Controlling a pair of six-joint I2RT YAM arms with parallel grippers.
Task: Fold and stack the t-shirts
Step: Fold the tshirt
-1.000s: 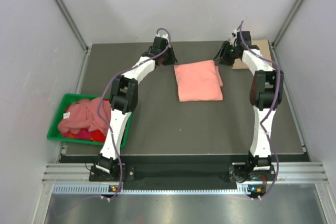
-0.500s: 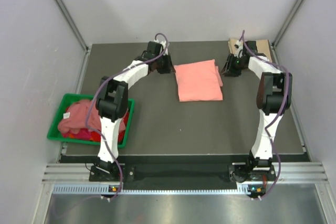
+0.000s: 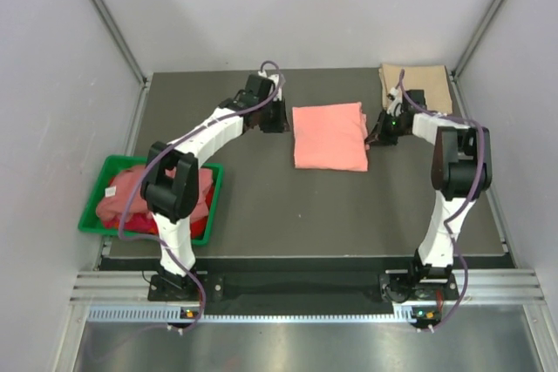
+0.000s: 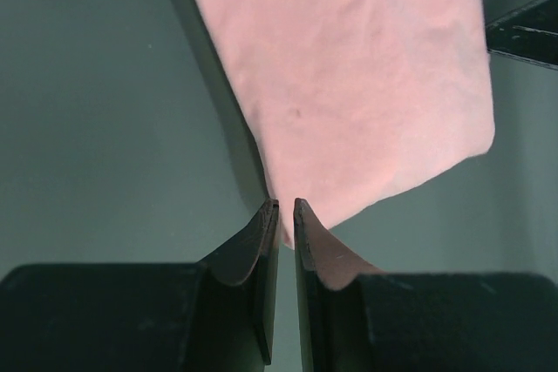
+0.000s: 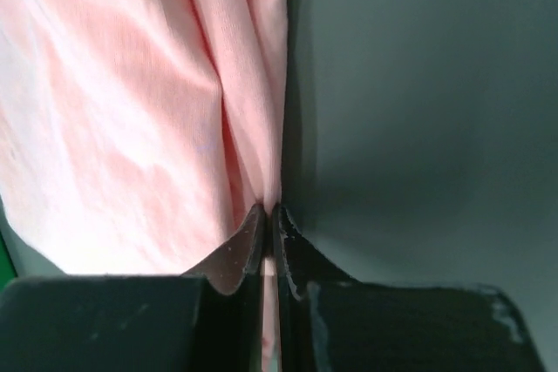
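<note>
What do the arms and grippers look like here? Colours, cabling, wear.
The left arm and right arm have white links with black joint housings, and a purple-grey cable runs along each. The left gripper and right gripper have black tapered fingers; the right's look scuffed with pale specks.

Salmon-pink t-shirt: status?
Left gripper shut, empty, near salmon-pink folded cloth t-shirt, left edge. Right gripper shut on right edge. Tan-beige folded cloth shirt apart, far-right corner.

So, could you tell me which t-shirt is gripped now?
The salmon-pink t-shirt folded mid-table: the right gripper's jaws pinch its right edge. The tan t-shirt and the heap in the bin lie untouched.
</note>
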